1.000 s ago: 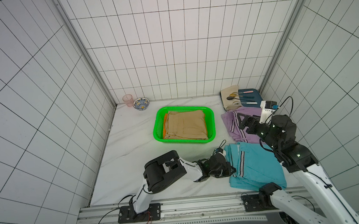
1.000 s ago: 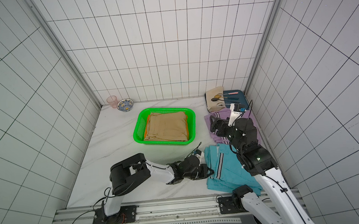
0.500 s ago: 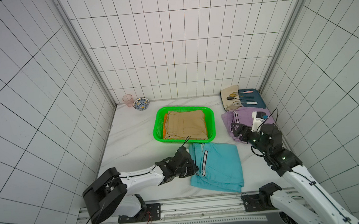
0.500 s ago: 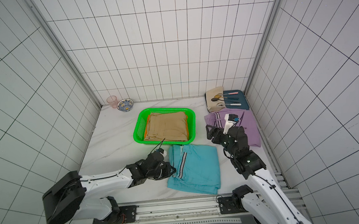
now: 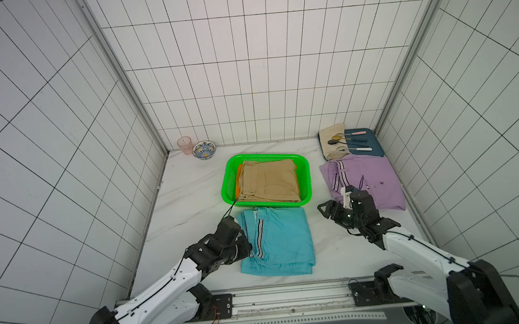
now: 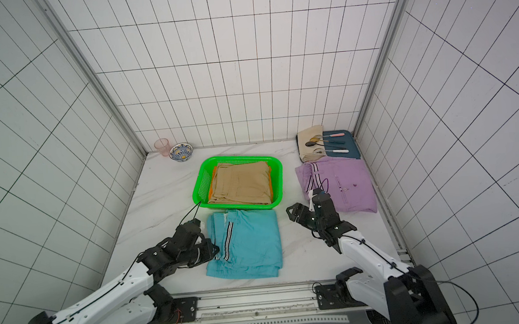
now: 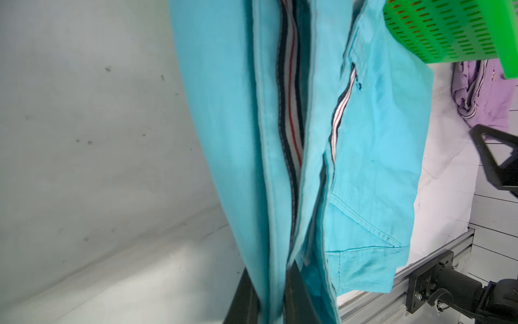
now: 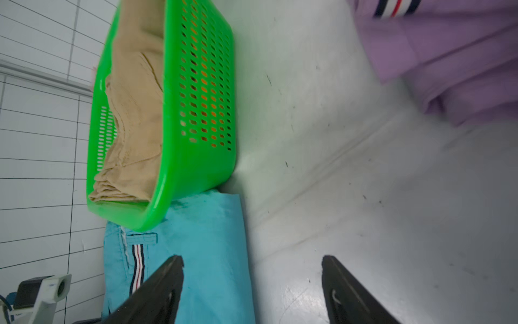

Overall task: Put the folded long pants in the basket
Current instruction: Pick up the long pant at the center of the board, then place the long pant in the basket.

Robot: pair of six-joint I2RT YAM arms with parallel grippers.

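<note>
The green basket [image 5: 305,178] [image 6: 201,187] [image 8: 201,98] holds khaki pants [image 5: 269,181] [image 8: 134,112] over orange pants [image 5: 238,184]. The light blue pants [image 5: 281,241] [image 6: 249,243] [image 8: 201,238] lie in front of it, touching its front wall. My left gripper [image 5: 248,247] [image 6: 213,248] [image 7: 270,297] is shut on their left edge, with fabric [image 7: 372,168] pinched between the jaws. Lilac pants [image 5: 368,179] [image 6: 340,184] [image 8: 448,56] lie on the right. My right gripper [image 5: 328,211] [image 6: 294,212] [image 8: 252,261] hovers open and empty between the blue and lilac pants.
A pink cup [image 5: 184,144] and a patterned bowl [image 5: 204,150] stand at the back left. A cream cloth with cutlery [image 5: 333,142] lies on a dark blue tray [image 5: 374,149] at the back right. Tiled walls close both sides, and a metal rail [image 5: 289,298] runs along the front.
My left gripper has dragged the light blue pants left, from the front right to in front of the basket. My right gripper came off the lilac pants toward the front left and narrowed slightly.
</note>
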